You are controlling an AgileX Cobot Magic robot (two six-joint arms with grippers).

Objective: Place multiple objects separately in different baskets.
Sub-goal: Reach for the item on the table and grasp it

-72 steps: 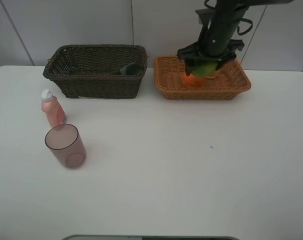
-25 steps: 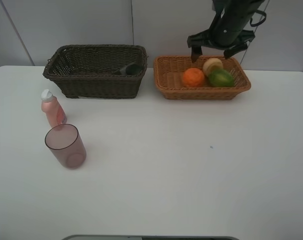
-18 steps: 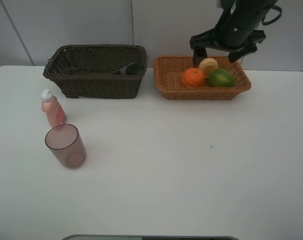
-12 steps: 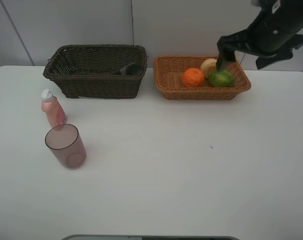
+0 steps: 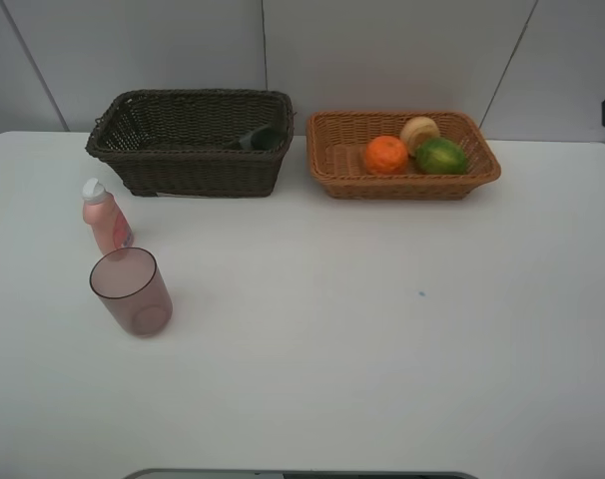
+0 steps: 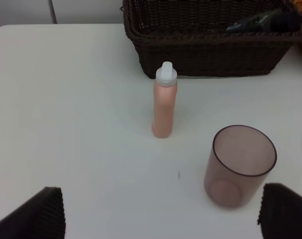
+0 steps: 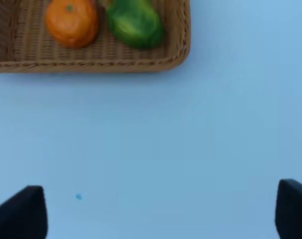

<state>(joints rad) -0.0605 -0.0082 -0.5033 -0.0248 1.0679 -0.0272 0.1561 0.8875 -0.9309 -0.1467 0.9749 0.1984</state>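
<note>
**tobi:** So what's the left gripper up to? Its jaws are spread wide with nothing in them. Right gripper is the same deal, wide apart and empty. It's hanging over bare table with the tan basket out ahead of it.

**rin:** Yeah, the right side looks finished to me. The orange, green fruit and peach all sit in that basket. What's left is in front of the left jaws.
- The mauve cup is the nearest thing, upright, just ahead of one jaw and off the centre line.
- The pink bottle stands upright further out, pretty much on the line between the two jaws and apart from the cup.
- The dark basket is beyond both. I think that's the pump bottle lying inside, though only part of it shows over the rim.

**tobi:** Which one first?

**rin:** I'd go bottle. It's centred, so drive straight in and drop low enough to catch the body rather than the white cap. Close gently, because it's tall and thin and will tip if one jaw hits first. Watch the cup on the way past. Then lift clear of the basket wall before letting go.
</note>
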